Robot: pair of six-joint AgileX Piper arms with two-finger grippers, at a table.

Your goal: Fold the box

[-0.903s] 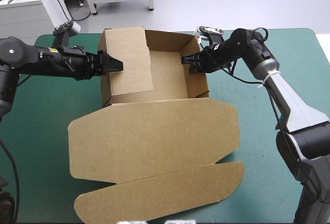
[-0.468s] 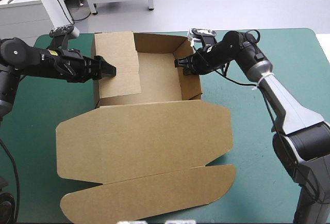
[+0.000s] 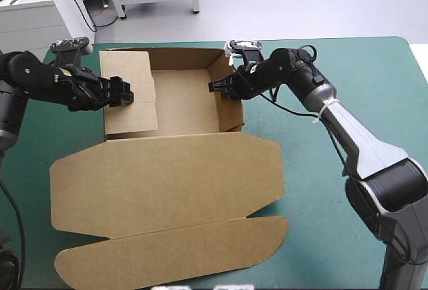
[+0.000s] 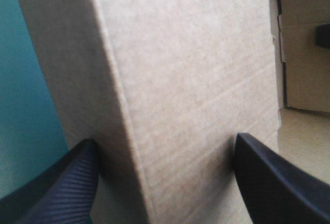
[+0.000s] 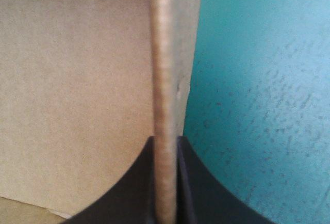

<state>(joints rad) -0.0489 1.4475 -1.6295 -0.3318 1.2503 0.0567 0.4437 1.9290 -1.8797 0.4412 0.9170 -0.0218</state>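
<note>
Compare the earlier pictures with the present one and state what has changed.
The box, tray and flat lid together, slid toward the left edge of the table, and both arms went with it. The right tool stayed shut on the right wall. The left tool stayed at the left wall, fingers apart.

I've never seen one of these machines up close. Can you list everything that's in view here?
box: one, brown, mid-table; open tray toward the far edge, lid lying flat toward the near edge.
table: one, teal-green cover, under everything.
left gripper: one, black, fingers apart astride the tray's left wall.
right gripper: one, black, fingers all but shut on the tray's right wall.
</note>
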